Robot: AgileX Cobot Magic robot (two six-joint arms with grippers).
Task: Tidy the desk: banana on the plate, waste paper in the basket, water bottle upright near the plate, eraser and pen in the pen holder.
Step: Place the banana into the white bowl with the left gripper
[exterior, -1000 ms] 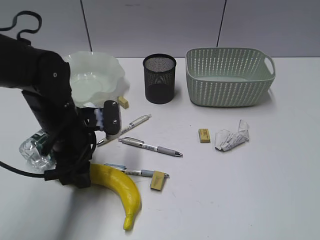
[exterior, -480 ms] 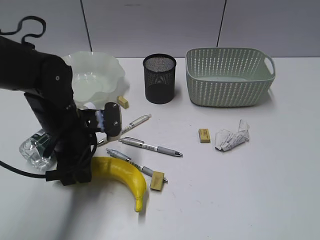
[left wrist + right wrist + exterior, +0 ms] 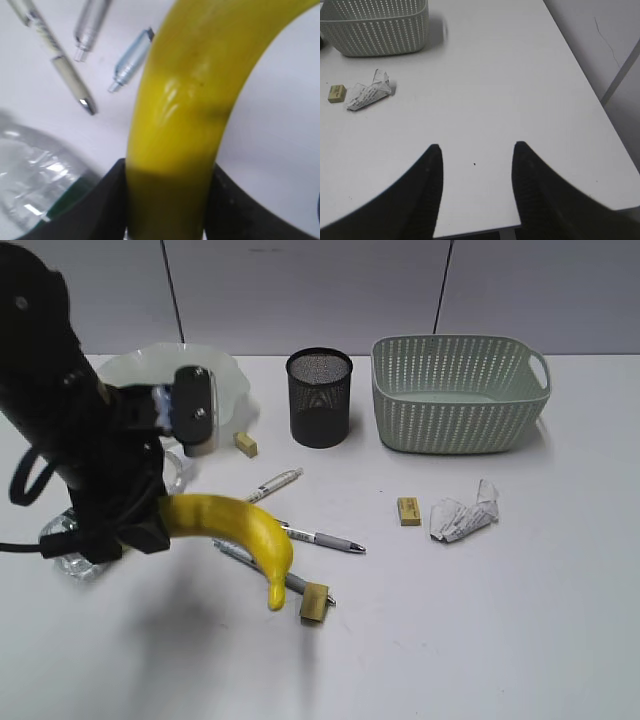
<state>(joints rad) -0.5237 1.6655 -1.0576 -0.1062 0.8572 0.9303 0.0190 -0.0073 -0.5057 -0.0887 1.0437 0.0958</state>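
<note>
My left gripper is shut on the yellow banana, holding it in the air at the left, its tip hanging over the pens. Up close, black fingers clamp both sides of the banana. The pale green plate stands behind the arm. The water bottle lies on its side, mostly hidden. Pens and erasers lie mid-desk, the waste paper to their right. The pen holder and basket stand at the back. My right gripper is open over bare desk.
One eraser sits beside the plate and another under the banana's tip. The right wrist view shows the desk's front and right edges close to the right gripper, with the waste paper far to its left.
The left gripper closed on the banana and lifted it off the desk, straight up. A pen under it shifted. The right gripper has not moved.
</note>
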